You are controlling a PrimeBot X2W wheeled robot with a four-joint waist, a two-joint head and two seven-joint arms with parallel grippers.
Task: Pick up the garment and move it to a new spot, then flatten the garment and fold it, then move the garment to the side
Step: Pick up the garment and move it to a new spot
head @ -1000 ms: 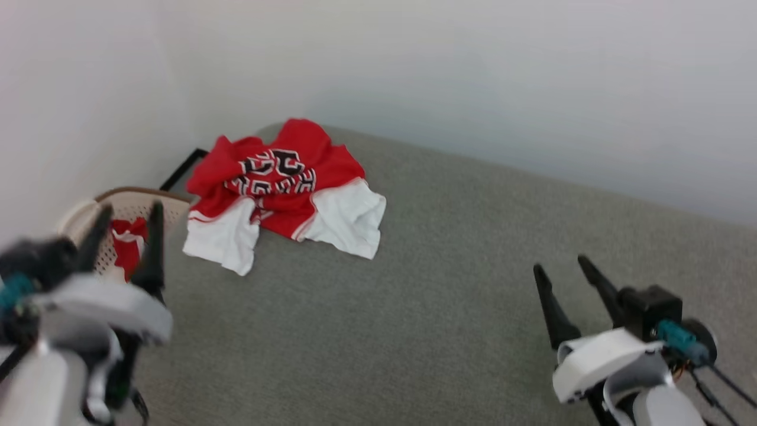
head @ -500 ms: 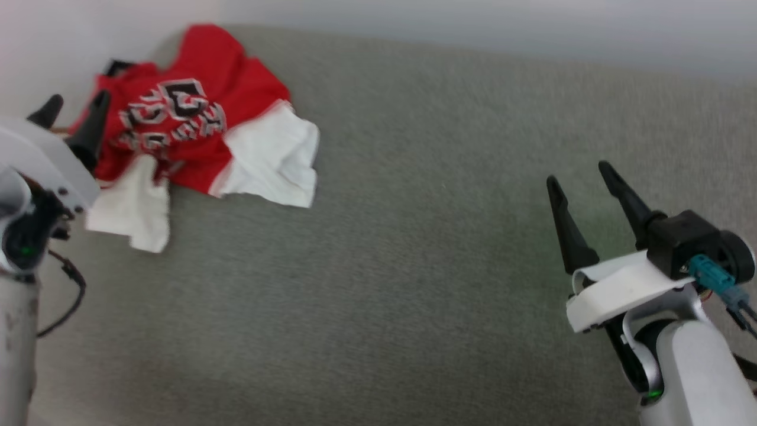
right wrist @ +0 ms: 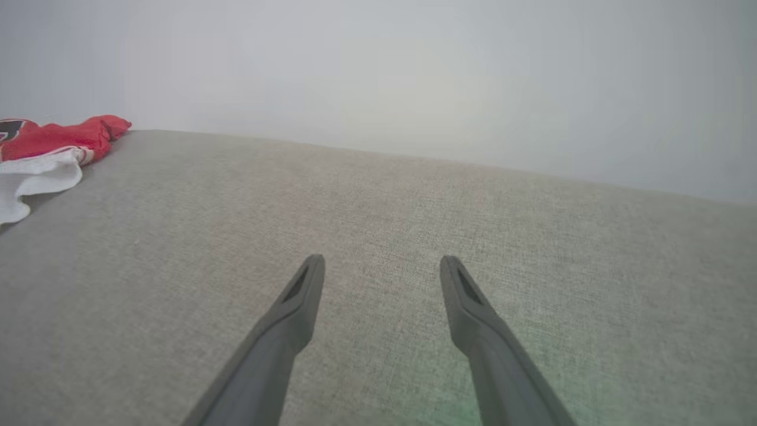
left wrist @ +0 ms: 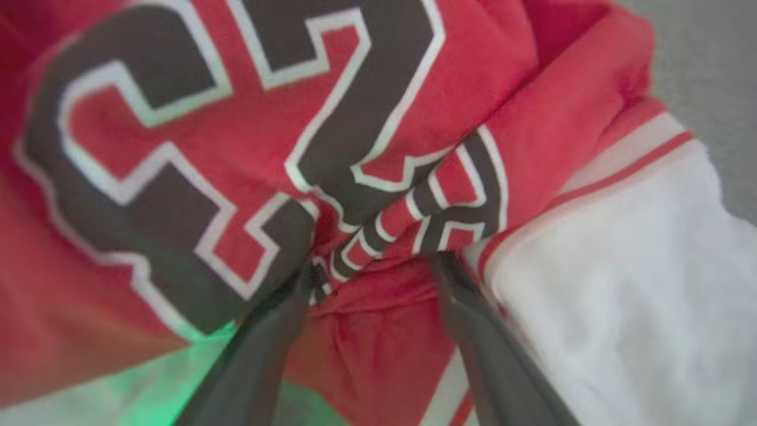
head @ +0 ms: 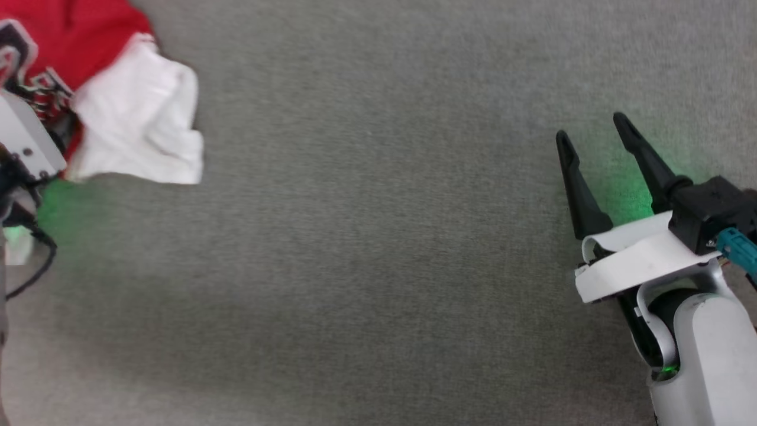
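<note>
Fabric, grey and woven, covers the wide flat surface [head: 378,248] that takes up most of the head view, with a pale plain wall [right wrist: 414,71] rising behind its far edge in the right wrist view. The garment [head: 136,118] lies crumpled at the far left of that surface: red cloth with a white sleeve spread toward the middle, and red-and-white stripe trim where the 2 colours meet. Close up, its black print edged in white is creased across the folds.

The right gripper [head: 591,129] hangs over bare grey fabric at the right, well apart from the garment, its 2 fingers spread wide with nothing between them. A green glow [head: 627,195] tints the surface beside it.

The left gripper [left wrist: 374,266] is right down at the garment, fingers parted, their tips at a ridge of red printed cloth just beside the white sleeve, not closed on it.
</note>
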